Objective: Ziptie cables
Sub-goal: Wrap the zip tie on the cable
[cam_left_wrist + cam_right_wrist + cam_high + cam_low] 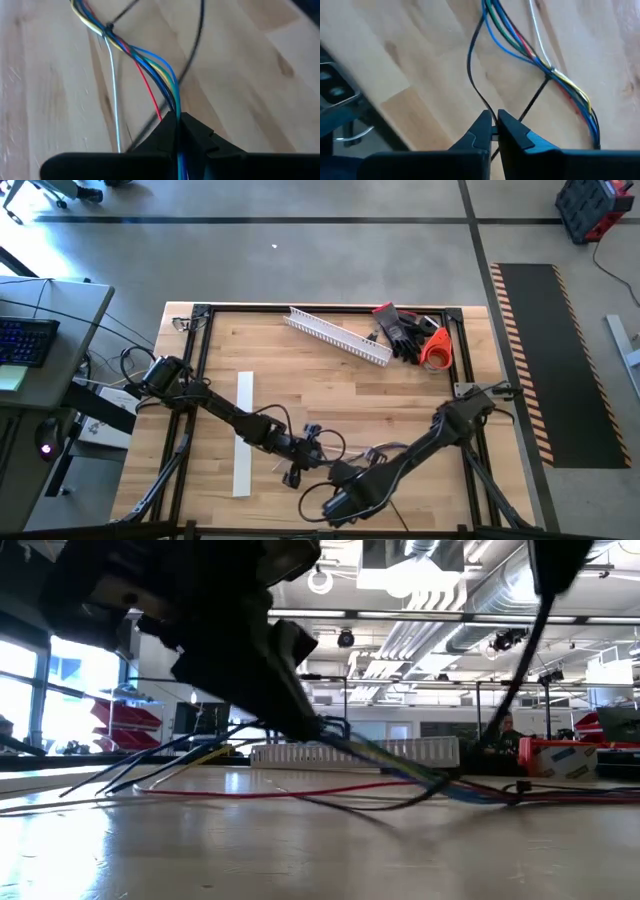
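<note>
High view: the cables [330, 448] lie on the table [400, 395] just right of the white strip [243, 432]; the left gripper [177, 120] is clenched on the cables; the right gripper [492, 122], beside it, pinches a thin black strand [475, 75].

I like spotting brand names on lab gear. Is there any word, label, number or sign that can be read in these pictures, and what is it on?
None can be read. The cables, both grippers, the table and the white slotted channel show no lettering, and the red bins beyond the table are too small to show any text.
</note>
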Controlling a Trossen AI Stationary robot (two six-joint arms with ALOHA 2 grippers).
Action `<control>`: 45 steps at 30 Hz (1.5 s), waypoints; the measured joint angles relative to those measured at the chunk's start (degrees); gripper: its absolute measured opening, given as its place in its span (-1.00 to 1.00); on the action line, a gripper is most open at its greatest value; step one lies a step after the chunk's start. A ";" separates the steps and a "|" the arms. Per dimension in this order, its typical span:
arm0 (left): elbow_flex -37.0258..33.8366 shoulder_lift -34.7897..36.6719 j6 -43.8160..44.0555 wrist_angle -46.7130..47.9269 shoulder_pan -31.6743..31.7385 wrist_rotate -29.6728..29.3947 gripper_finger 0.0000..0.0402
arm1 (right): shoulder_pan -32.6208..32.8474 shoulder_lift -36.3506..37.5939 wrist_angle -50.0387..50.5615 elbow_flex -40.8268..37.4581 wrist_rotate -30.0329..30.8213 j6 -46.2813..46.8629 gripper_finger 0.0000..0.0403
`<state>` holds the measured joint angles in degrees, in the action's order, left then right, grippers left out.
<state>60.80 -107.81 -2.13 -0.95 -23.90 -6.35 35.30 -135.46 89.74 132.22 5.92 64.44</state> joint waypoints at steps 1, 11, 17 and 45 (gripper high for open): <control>0.00 -0.14 0.16 0.42 0.02 0.21 -0.99 | -0.07 -0.95 -0.58 0.00 -0.21 0.04 -1.00; 1.04 0.65 -2.14 8.25 0.42 0.86 -0.44 | -0.82 -4.48 -12.62 0.00 4.81 -1.21 -1.00; 1.06 6.09 -1.39 20.12 0.35 -5.22 -0.20 | -0.80 -4.48 -12.25 0.00 10.56 -2.17 -1.00; -9.53 -4.11 -5.14 -35.42 -0.70 1.16 -0.36 | -0.56 -2.73 -5.58 0.46 17.16 -10.98 -1.00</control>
<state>51.27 -111.92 -7.28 -36.36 -24.60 -5.19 34.74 -138.19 84.16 132.68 23.08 53.45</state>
